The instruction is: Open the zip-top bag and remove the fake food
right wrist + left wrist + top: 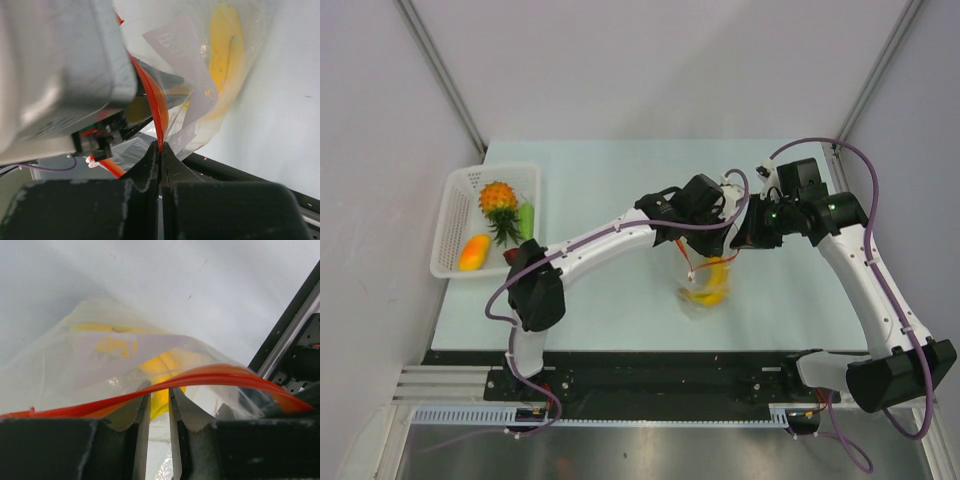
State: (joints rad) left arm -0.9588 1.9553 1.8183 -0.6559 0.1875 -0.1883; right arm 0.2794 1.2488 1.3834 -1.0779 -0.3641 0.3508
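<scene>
The clear zip-top bag (703, 285) hangs above the table between my two grippers, its orange-red zip strip (225, 375) pulled apart. Yellow bananas (713, 280) lie inside it. My left gripper (159, 388) reaches into the bag mouth, its narrowly parted fingers in front of a yellow banana (160, 365). In the top view the left gripper (698, 240) is just left of the right gripper (735, 250). My right gripper (160, 146) is shut on the zip strip (152, 100), holding one side of the bag up. A banana (222, 45) shows through the film.
A white perforated basket (455, 195) stands at the table's left edge. It holds the orange pineapple (498, 198), a green piece (526, 218) and an orange piece (473, 252). The left arm's housing (55, 75) is close against the right wrist camera.
</scene>
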